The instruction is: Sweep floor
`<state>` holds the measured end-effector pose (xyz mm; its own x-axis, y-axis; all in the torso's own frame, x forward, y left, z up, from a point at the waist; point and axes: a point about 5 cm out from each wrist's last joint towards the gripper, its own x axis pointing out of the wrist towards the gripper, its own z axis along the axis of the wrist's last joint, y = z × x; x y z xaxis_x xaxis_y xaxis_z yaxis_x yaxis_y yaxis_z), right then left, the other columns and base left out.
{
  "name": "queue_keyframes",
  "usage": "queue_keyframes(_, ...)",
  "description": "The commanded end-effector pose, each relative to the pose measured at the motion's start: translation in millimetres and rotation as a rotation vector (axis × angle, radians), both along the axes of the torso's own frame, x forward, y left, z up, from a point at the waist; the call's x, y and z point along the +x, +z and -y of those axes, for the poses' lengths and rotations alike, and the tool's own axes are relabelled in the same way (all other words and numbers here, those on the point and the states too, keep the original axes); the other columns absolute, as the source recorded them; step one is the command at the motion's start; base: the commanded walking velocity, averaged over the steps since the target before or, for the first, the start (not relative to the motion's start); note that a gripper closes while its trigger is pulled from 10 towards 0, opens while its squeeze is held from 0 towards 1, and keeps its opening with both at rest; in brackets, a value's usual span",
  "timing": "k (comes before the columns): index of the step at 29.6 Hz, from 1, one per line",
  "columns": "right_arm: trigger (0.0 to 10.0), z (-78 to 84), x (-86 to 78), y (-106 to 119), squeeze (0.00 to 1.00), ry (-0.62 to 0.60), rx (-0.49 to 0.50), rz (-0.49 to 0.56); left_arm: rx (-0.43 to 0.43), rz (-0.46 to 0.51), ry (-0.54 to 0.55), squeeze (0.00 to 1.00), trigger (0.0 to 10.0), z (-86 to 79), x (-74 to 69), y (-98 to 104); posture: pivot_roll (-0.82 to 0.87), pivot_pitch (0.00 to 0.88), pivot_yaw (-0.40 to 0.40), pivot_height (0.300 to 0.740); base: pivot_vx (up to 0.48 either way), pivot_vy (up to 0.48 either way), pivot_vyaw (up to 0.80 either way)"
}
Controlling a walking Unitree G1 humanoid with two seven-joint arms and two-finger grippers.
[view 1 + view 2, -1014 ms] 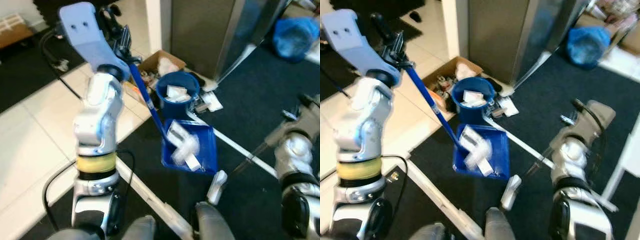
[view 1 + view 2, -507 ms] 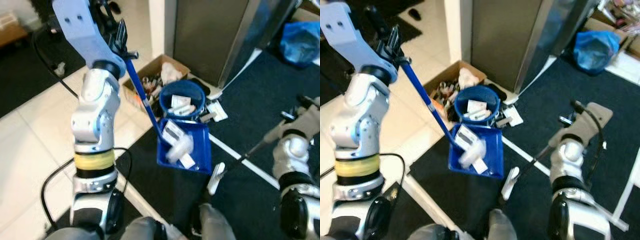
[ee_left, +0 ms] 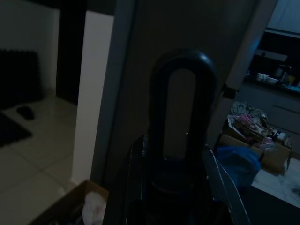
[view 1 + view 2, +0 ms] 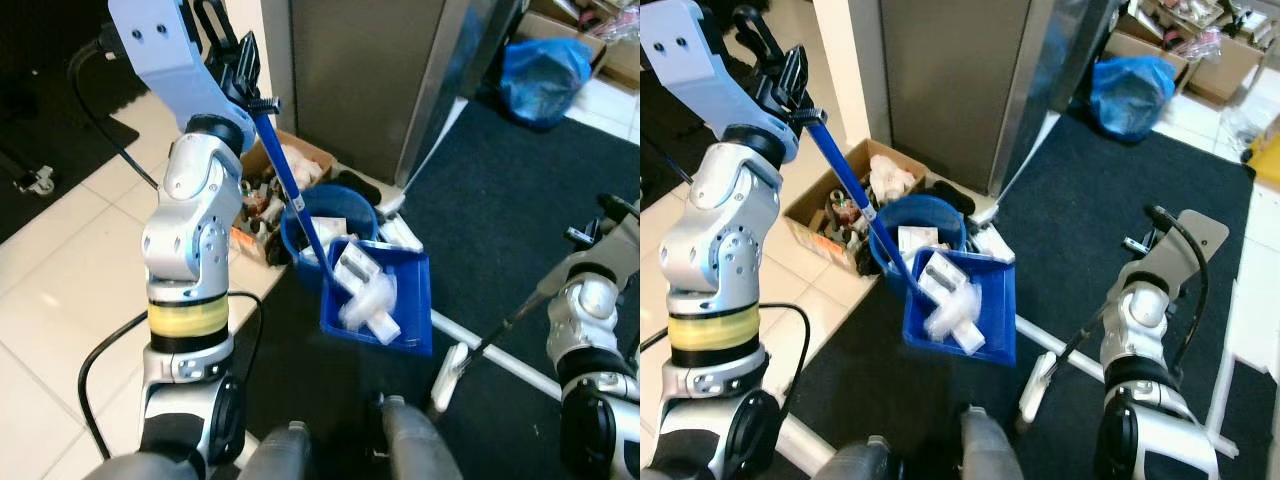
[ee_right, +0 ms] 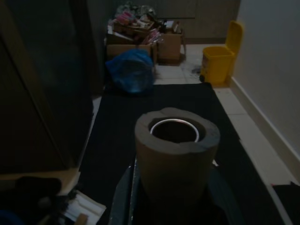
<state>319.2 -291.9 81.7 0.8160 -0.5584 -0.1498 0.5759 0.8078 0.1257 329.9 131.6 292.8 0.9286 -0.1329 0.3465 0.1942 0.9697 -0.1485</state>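
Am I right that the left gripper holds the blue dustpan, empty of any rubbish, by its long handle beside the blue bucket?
Not quite: the dustpan is not empty. The left eye view shows white scraps of rubbish lying in it. The rest stands: the left gripper holds it by its long handle beside the blue bucket.

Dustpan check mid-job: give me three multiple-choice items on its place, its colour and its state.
1. Where is the dustpan?
A. beside the blue bucket
B. inside the cardboard box
C. on the blue bag

2. What colour is its handle?
A. red
B. blue
C. yellow

3. What state is it in?
A. empty
B. upside down
C. loaded with white scraps

Answers: 1 A, it hangs right next to the bucket; 2 B, the long handle is blue; 3 C, pale litter lies in the pan, held by the left gripper.
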Motion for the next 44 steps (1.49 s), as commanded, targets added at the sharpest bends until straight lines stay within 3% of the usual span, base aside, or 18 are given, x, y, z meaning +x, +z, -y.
queue_keyframes(1,10.0,1.9,2.6,7,0.0,-0.008,-0.006,0.03,-0.007,0.073,-0.001,0.0,10.0,-1.9,-3.8,13,0.05,0.085,-0.017,0.74,0.472,0.0,0.0)
queue_keyframes(13,10.0,0.1,3.3,6,0.0,-0.003,-0.006,0.028,0.034,0.174,-0.057,0.0,10.0,5.9,-6.8,36,0.05,0.087,-0.016,0.74,0.47,0.0,0.0)
queue_keyframes(19,10.0,-0.1,3.3,6,0.0,-0.004,-0.006,0.028,0.06,0.188,-0.034,0.0,10.0,2.1,-5.0,39,0.06,0.085,-0.016,0.74,0.469,0.0,0.0)
queue_keyframes(23,10.0,-0.4,3.7,6,0.0,-0.004,-0.001,0.03,0.093,0.203,-0.01,0.0,10.0,-5.9,3.4,44,0.06,0.082,-0.016,0.74,0.469,0.0,0.0)
queue_keyframes(31,10.0,-0.6,4.0,7,0.0,-0.006,0.004,0.034,0.103,0.194,-0.035,0.0,10.0,-2.7,6.1,42,0.05,0.079,-0.013,0.74,0.452,0.0,0.0)
queue_keyframes(42,10.0,-0.1,3.8,7,0.0,-0.01,-0.008,0.033,0.153,0.21,-0.101,0.0,10.0,6.6,7.1,41,0.05,0.074,-0.007,0.74,0.0,0.0,0.0)
queue_keyframes(44,10.0,-1.4,4.4,7,0.0,-0.008,-0.005,0.035,0.196,0.23,-0.101,0.0,10.0,8.2,9.2,42,0.05,0.076,-0.005,0.74,0.0,0.0,0.0)
